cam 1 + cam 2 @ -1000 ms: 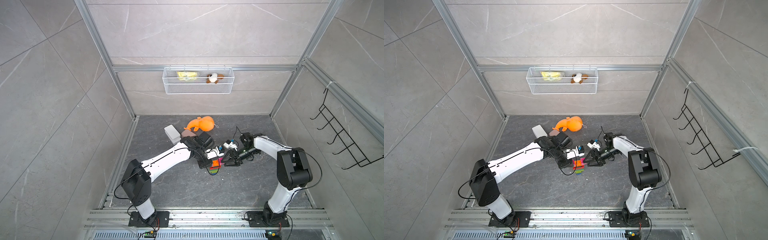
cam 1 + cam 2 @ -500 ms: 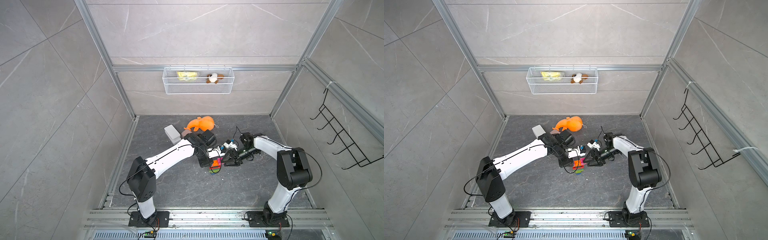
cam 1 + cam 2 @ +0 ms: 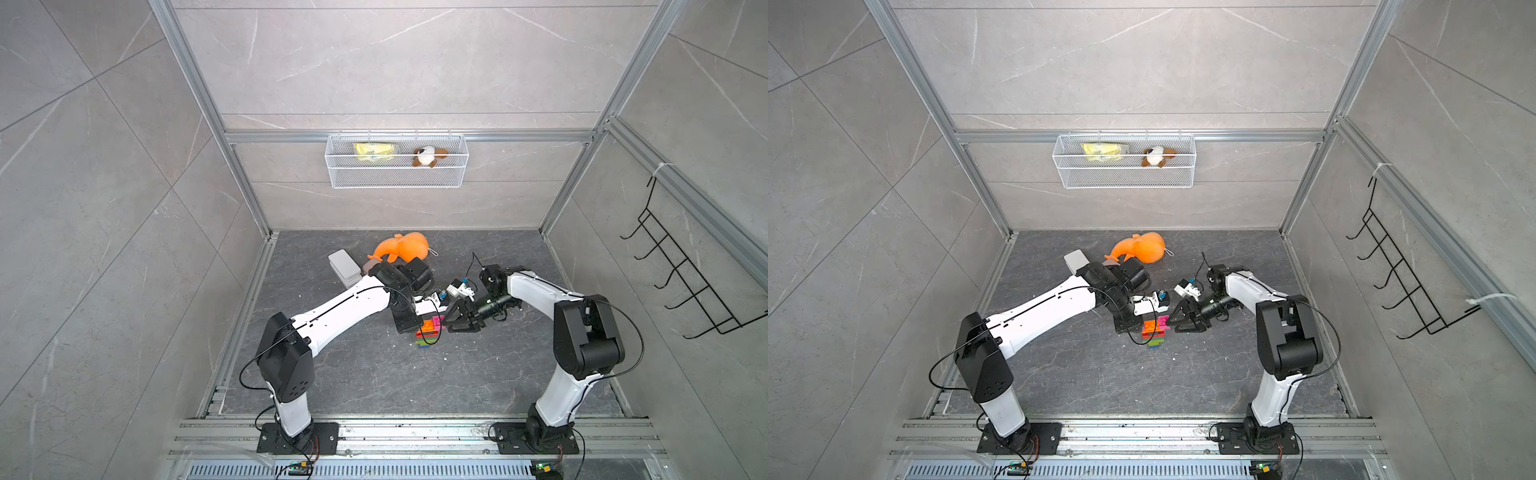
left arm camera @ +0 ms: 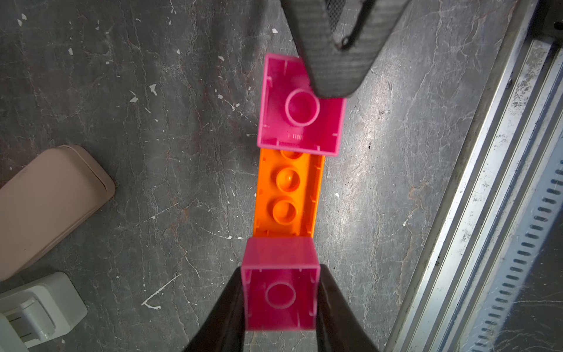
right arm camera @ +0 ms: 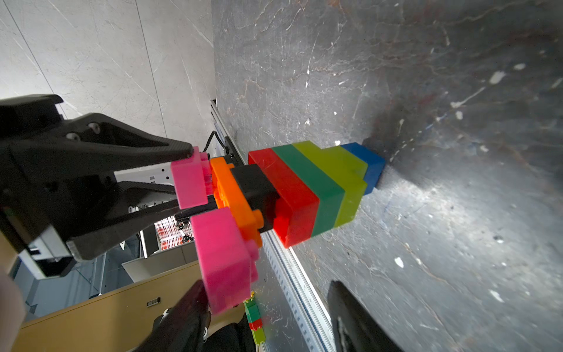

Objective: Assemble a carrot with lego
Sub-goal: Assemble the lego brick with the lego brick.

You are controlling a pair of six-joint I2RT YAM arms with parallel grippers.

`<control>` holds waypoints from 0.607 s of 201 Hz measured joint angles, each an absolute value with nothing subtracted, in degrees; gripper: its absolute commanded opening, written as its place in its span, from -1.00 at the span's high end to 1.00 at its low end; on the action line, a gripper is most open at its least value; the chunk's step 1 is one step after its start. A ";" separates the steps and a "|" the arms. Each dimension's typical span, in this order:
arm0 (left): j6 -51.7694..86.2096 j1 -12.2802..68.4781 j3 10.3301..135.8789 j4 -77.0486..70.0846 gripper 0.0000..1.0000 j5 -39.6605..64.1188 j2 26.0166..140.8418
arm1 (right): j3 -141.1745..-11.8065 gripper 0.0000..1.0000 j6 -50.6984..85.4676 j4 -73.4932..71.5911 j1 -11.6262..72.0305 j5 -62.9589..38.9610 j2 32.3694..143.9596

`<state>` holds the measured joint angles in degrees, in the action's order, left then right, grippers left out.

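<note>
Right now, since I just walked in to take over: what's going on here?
A lego carrot is being built; it stands blue tip down on the floor. The left hand is shut on one pink brick at its wide top. The right hand is open beside the other pink brick, one finger close over it, not gripping.

Orange plush toy (image 3: 401,248) near white case (image 3: 344,266), hanging wire basket (image 3: 397,178)

Only illegible embossed marking inside one pink brick (image 4: 300,128)
</note>
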<state>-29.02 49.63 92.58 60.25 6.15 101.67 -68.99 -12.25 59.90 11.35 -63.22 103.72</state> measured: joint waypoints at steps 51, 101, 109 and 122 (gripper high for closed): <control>-30.00 50.19 94.41 60.40 1.00 6.35 103.39 | -68.99 -0.30 -12.25 59.96 11.35 -63.24 103.72; -30.28 50.78 94.72 60.77 1.00 6.17 103.77 | -69.01 -0.29 -12.25 59.99 11.35 -63.22 103.74; -30.30 50.78 94.72 60.90 1.00 6.13 103.77 | -69.01 -0.29 -12.25 59.96 11.35 -63.24 103.74; -30.44 50.76 94.85 61.54 1.00 6.04 103.79 | -69.01 -0.29 -12.25 59.99 11.35 -63.22 103.74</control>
<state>-30.44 50.76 94.85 61.54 6.04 103.79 -69.01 -12.25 59.99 11.35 -63.22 103.74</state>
